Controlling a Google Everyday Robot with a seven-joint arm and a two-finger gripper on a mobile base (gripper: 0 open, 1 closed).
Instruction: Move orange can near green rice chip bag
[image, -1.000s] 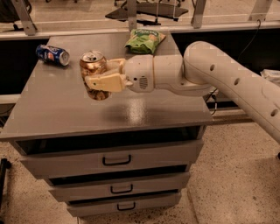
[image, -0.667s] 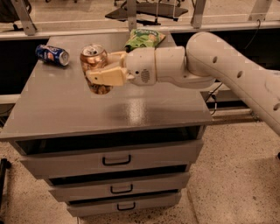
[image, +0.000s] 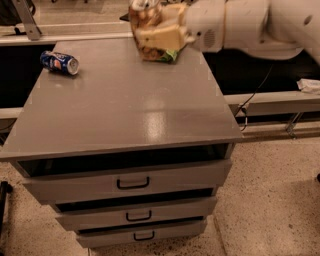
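**Q:** What does the figure show?

**A:** The gripper (image: 157, 36) is high above the worktop (image: 140, 115), its jaws closed on the orange can (image: 144, 17), which is roughly upright. Only a sliver of the green rice chip bag (image: 169, 56) shows, just beside the can's base; the arm hides the rest. The can's base hangs clear of the worktop.

**Q:** What may go wrong from here?

**A:** Three hazards, by judgement.
- (a) Lowered too far back, the can may land on the crinkly bag rather than beside it. Released on that soft footing, it would likely tip and roll.
- (b) The gripper may nudge the light bag off the far edge.
- (c) Opening the jaws before the base sits flat would drop the can.

The blue can (image: 60, 62), lying on its side at far left, is well apart and poses no hazard.
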